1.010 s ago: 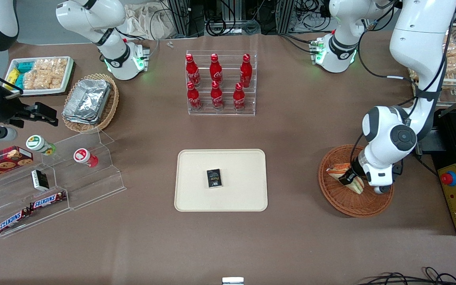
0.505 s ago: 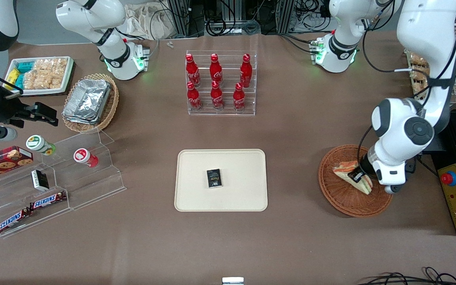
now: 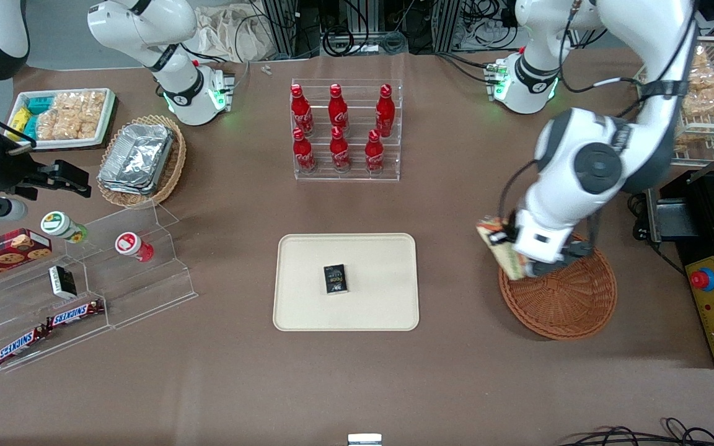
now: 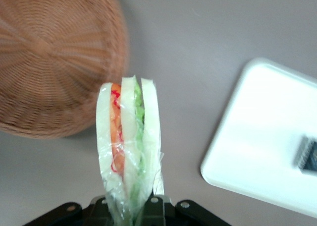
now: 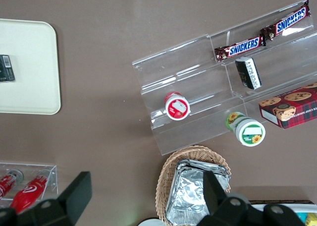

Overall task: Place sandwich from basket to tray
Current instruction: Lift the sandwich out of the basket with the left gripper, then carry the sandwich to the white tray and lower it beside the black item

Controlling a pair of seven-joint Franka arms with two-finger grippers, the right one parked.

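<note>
I am carrying the sandwich point(image 3: 498, 246) across at this point, so the transfer step is the one in hand: the pick looks finished and the placing is not yet done. The gripper point(image 3: 509, 243) is hanging above the edge of the basket point(image 3: 571, 303) that faces the tray point(image 3: 307, 310), and its jaws are clamped on the sandwich, which the wrist camera is showing edge-on in its clear wrap point(image 4: 130, 151), bread and filling layers upright, lifted clear of the wicker point(image 4: 49, 62). The basket itself is looking empty under the arm. The tray is lying on the brown surface point(image 3: 456, 204) toward the parked arm's end from the basket, with a strip of bare surface between the two. A small dark packet point(image 3: 335, 279) is sitting near the middle of the tray, so I am judging that the next move calls for travelling sideways over that gap, keeping height over the rim, and lowering onto a bare part of the tray beside the packet before I am letting the jaws part.
</note>
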